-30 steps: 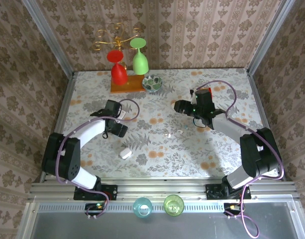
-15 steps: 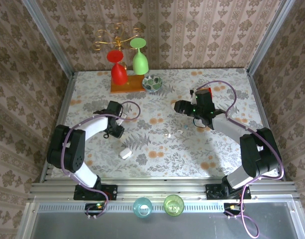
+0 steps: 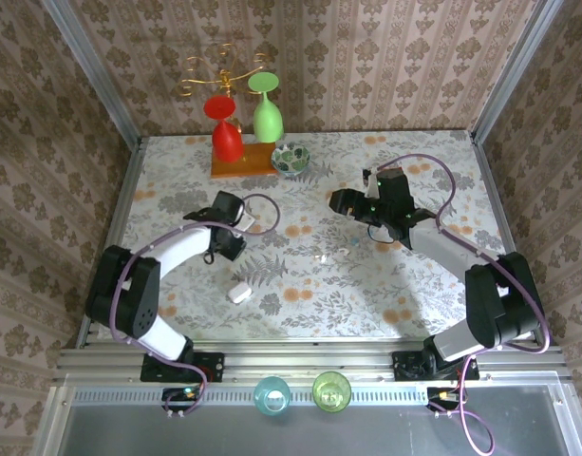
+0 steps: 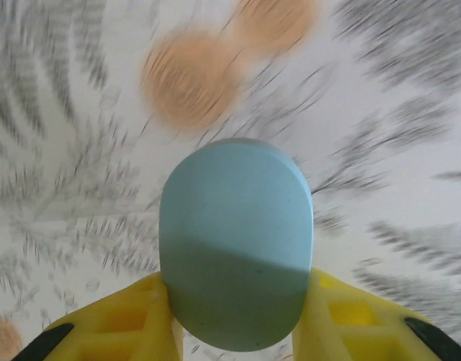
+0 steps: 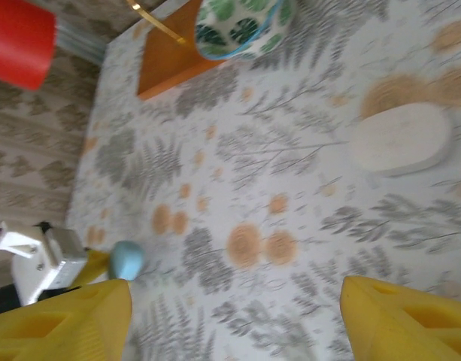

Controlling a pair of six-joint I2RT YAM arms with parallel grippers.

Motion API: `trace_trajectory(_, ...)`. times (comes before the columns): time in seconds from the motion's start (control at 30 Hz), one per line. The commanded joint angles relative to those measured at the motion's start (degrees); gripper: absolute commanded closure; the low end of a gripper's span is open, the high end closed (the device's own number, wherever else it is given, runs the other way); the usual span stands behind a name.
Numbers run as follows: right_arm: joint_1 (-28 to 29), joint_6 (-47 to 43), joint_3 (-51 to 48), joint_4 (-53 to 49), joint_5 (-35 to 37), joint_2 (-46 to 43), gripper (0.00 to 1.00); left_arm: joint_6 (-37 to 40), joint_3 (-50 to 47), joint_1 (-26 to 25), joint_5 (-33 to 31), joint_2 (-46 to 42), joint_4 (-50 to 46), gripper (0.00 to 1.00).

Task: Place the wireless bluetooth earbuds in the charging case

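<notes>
Top external view, supplemented by both wrist views. Left hand (image 4: 236, 312): yellow fingers (image 4: 132, 323) clenched on the sides of a light blue pebble-shaped case (image 4: 236, 226), grasping it above the floral-patterned surface (image 3: 404, 285). Right hand (image 5: 236, 301): released, its yellow fingers spread wide over bare surface, well apart from the left hand. Two tiny whitish earbuds (image 3: 321, 256) lie on the surface between the two hands, nearer the right one. A white pebble-shaped case (image 3: 239, 292) lies near the left arm, toward the near edge. A patterned bowl (image 3: 291, 158) sits just beside a wooden stand (image 3: 243, 163) at the far edge.
</notes>
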Motion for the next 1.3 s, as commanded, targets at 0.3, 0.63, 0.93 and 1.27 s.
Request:
trace_trajectory(0.3, 3.36, 12.7, -3.01, 3.17, -18.14, -2.26, 0.27, 16.57, -3.63, -7.84, 25.07, -12.85, 14.77, 0.67)
trace_trajectory(0.63, 9.43, 18.26, -1.9, 11.38, -22.96, 2.26, 0.28, 18.06, -3.8, -10.82, 28.97, -14.88, 17.23, 0.67)
trace_trajectory(0.93, 10.51, 19.38, -1.22, 11.99, -23.34, 3.81, 0.59, 18.39, -4.32, -11.56, 28.32, -16.2, 17.02, 0.67)
trace_trajectory(1.27, 9.73, 23.84, -2.65, 17.24, -24.18, 1.5, 0.88, 14.55, -7.14, -10.87, 28.67, -17.66, 22.56, 0.44)
